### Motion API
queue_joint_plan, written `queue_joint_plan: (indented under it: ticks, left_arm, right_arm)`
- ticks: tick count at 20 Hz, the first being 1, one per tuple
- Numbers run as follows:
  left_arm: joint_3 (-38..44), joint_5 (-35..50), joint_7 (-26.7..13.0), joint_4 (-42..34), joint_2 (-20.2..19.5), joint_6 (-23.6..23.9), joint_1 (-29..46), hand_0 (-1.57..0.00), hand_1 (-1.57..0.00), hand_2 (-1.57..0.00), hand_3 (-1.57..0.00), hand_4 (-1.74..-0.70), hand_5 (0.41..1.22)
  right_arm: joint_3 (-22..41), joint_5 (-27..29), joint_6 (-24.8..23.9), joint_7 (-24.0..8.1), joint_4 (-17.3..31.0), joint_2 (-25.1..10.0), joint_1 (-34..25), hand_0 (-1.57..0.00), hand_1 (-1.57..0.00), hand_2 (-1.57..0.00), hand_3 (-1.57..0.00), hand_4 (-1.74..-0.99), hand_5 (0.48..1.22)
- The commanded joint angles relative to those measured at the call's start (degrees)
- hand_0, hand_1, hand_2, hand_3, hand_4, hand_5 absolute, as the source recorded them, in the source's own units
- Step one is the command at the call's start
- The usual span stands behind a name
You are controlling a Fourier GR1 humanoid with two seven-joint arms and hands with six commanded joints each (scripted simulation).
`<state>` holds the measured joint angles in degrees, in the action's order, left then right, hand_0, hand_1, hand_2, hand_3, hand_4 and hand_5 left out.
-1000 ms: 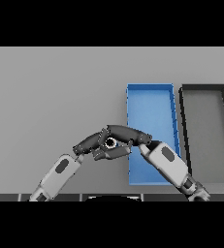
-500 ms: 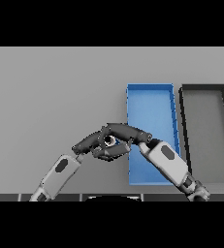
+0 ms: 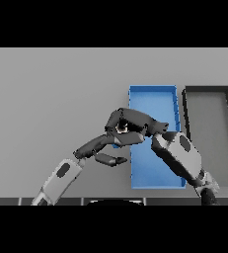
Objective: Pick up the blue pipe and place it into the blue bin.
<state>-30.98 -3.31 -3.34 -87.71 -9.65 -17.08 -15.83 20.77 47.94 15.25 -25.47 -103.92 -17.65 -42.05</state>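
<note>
Blue and open-topped, the bin (image 3: 155, 104) lies lengthwise on the grey table (image 3: 51, 99), with a dark grey bin (image 3: 209, 99) just beside it on its right. The right hand (image 3: 128, 124) sits at the blue bin's left wall, part over the rim, its fingers curled round the blue pipe, of which only the pale end shows between them and a bit of blue below the hand; no pipe is plainly visible elsewhere on the table. The right forearm crosses the lower half of the blue bin. The left hand (image 3: 99, 147) reaches in from the lower left, fingers fairly straight and relaxed, their tips just under the right hand, thumb held apart below.
</note>
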Motion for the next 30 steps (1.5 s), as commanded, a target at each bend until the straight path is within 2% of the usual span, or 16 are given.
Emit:
queue_joint_plan:
  ticks: [1, 3, 4, 7, 10, 11, 13, 15, 16, 18, 19, 22, 26, 27, 30]
  left_arm:
    - [-0.1, 0.4, -0.6, -0.6, 0.2, -0.2, -0.1, 0.0, 0.0, 0.0, 0.0, -0.92, 0.503]
    - [-0.2, 0.5, -1.8, -1.0, -0.1, -0.3, 0.2, 0.0, 0.0, 0.0, 0.0, -0.92, 0.503]
    - [-0.4, 0.5, -1.6, -1.4, -0.1, -0.3, 0.6, 0.0, 0.0, 0.0, 0.0, -0.92, 0.503]
    - [-0.3, 0.0, 0.1, -2.5, -1.0, 0.0, 1.0, 0.0, 0.0, 0.0, 0.0, -0.91, 0.499]
    - [-0.4, 0.1, 0.3, -2.2, -1.3, -0.6, 1.3, 0.0, 0.0, 0.0, 0.0, -0.91, 0.491]
    - [-0.3, 0.2, -0.4, -2.2, -0.8, -0.3, 0.8, 0.0, 0.0, 0.0, 0.0, -0.91, 0.491]
    - [0.2, 0.9, 0.2, -2.2, -1.1, -0.6, 1.4, 0.0, 0.0, 0.0, 0.0, -0.91, 0.487]
    - [0.4, 1.2, -0.6, -2.0, -1.1, -0.6, 1.5, 0.0, 0.0, 0.0, 0.0, -0.91, 0.489]
    - [0.5, 1.1, -1.0, -1.5, -0.9, -0.4, 1.2, 0.0, 0.0, 0.0, 0.0, -0.9, 0.489]
    - [0.7, 0.6, -0.1, -1.2, -1.4, -0.4, 1.0, 0.0, 0.0, 0.0, 0.0, -0.89, 0.487]
    - [0.7, 0.9, -1.2, -0.7, -0.7, -0.3, 0.5, 0.0, 0.0, 0.0, 0.0, -0.89, 0.483]
    - [1.0, 1.9, -0.2, -1.5, -1.5, -1.2, 1.1, 0.0, 0.0, 0.0, 0.0, -0.89, 0.473]
    - [0.6, 1.3, -0.8, -1.6, -1.0, -0.6, 0.9, 0.0, 0.0, 0.0, 0.0, -0.88, 0.463]
    - [0.5, 1.3, -0.1, -1.6, -1.0, -0.7, 1.3, 0.0, 0.0, 0.0, 0.0, -0.88, 0.463]
    - [0.4, 0.9, -1.0, -1.1, -0.2, 0.0, 0.9, 0.0, 0.0, 0.0, 0.0, -0.88, 0.46]
  right_arm:
    - [-1.4, 2.7, -1.8, -0.4, 0.5, -0.3, -2.4, -1.57, -1.57, -1.57, -1.57, -1.689, 1.171]
    - [-4.9, 8.0, -4.2, 0.6, 2.5, -2.2, -7.9, -1.57, -1.57, -1.57, -1.57, -1.707, 1.141]
    - [-6.5, 8.1, -4.1, 1.8, 3.6, -4.1, -10.3, -1.57, -1.57, -1.57, -1.57, -1.714, 1.134]
    - [-9.7, 8.3, -7.2, 3.2, 7.8, -7.4, -16.6, -1.57, -1.57, -1.57, -1.57, -1.727, 1.113]
    - [-11.4, 4.3, -10.1, 4.4, 16.3, -10.1, -19.5, -1.57, -1.57, -1.57, -1.57, -1.734, 1.127]
    - [-12.1, 3.6, -11.4, 3.9, 18.7, -10.9, -20.0, -1.57, -1.57, -1.57, -1.57, -1.735, 1.131]
    - [-12.1, 0.9, -11.3, 3.5, 22.6, -13.0, -18.0, -1.57, -1.57, -1.57, -1.57, -1.737, 1.135]
    - [-12.9, 0.5, -11.3, 3.2, 25.5, -14.5, -14.1, -1.57, -1.57, -1.57, -1.57, -1.739, 1.124]
    - [-12.7, -0.2, -11.6, 3.4, 27.6, -14.4, -13.1, -1.57, -1.57, -1.57, -1.57, -1.739, 1.12]
    - [-11.8, -0.7, -12.8, 2.0, 27.2, -14.8, -9.3, -1.57, -1.57, -1.57, -1.57, -1.74, 1.121]
    - [-11.5, -0.9, -13.4, 1.6, 27.1, -14.9, -7.3, -1.57, -1.57, -1.57, -1.57, -1.74, 1.122]
    - [-9.6, -1.9, -17.3, -0.8, 26.1, -14.7, -0.7, -1.57, -1.57, -1.57, -1.57, -1.741, 1.12]
    - [-6.8, -1.8, -19.9, -6.8, 24.7, -15.4, 5.9, -1.57, -1.57, -1.57, -1.57, -1.741, 1.122]
    - [-6.3, -1.8, -20.6, -8.2, 24.1, -15.8, 7.2, -1.57, -1.57, -1.57, -1.57, -1.694, 1.124]
    - [-3.1, -3.0, -19.9, -9.4, 27.4, -15.2, 9.7, -1.57, -1.57, -1.57, -1.57, -1.591, 1.114]
